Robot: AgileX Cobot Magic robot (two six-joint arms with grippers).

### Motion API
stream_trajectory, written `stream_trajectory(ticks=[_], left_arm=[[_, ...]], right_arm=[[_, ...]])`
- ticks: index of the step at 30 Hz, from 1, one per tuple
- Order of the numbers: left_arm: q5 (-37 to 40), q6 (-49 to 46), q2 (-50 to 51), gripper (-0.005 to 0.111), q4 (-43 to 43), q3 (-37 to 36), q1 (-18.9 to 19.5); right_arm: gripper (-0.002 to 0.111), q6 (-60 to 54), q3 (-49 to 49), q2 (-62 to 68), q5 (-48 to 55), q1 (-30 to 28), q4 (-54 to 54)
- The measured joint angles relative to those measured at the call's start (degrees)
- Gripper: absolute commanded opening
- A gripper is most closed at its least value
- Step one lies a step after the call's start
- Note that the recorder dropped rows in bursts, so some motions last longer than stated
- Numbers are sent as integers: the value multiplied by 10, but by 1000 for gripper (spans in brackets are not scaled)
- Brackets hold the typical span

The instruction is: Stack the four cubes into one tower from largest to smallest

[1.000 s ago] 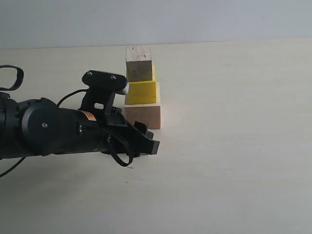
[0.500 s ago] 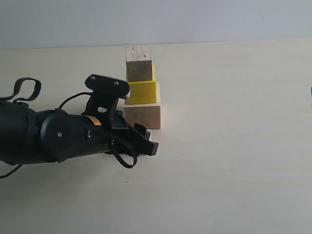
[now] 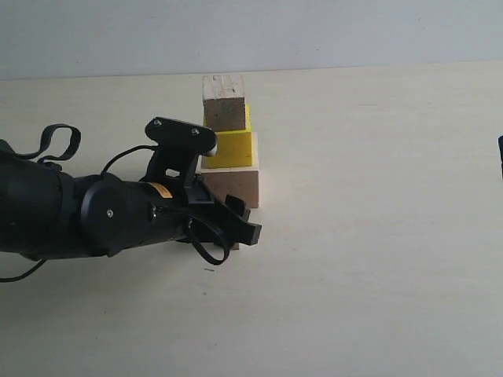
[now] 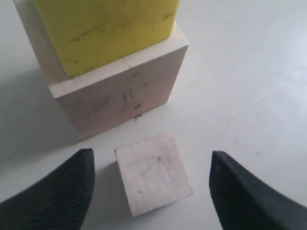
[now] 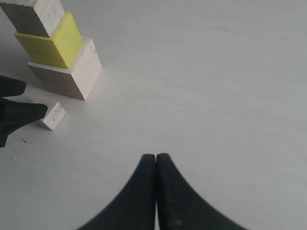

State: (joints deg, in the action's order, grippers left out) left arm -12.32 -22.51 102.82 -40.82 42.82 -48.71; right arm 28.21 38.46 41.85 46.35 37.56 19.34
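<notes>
The left gripper (image 4: 151, 165) stands wide open and holds nothing. The small wood cube (image 4: 152, 173) lies on the table (image 3: 377, 236) between its fingers (image 4: 57, 196), clear of both. Just past the fingertips, a short gap beyond the small cube, stands the partial tower: large wood cube (image 4: 120, 96) at the base, yellow cube (image 4: 105, 28) on it, and medium wood cube (image 3: 224, 102) on top. Whether the fingertips touch the table is hard to tell. The right gripper (image 5: 156, 160) is closed and empty, well apart from the tower.
</notes>
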Motion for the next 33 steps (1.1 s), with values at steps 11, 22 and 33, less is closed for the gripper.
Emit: stream_trajectory(ticks=[11, 22, 33], left_arm=[[6, 0, 0, 71, 1, 4, 0], [15, 0, 15, 71, 1, 5, 0], [5, 1, 19, 71, 1, 5, 0]], right_arm=[[0, 0, 0, 0, -1, 0, 0], [0, 0, 0, 0, -2, 0, 0], [0, 0, 0, 0, -3, 0, 0]])
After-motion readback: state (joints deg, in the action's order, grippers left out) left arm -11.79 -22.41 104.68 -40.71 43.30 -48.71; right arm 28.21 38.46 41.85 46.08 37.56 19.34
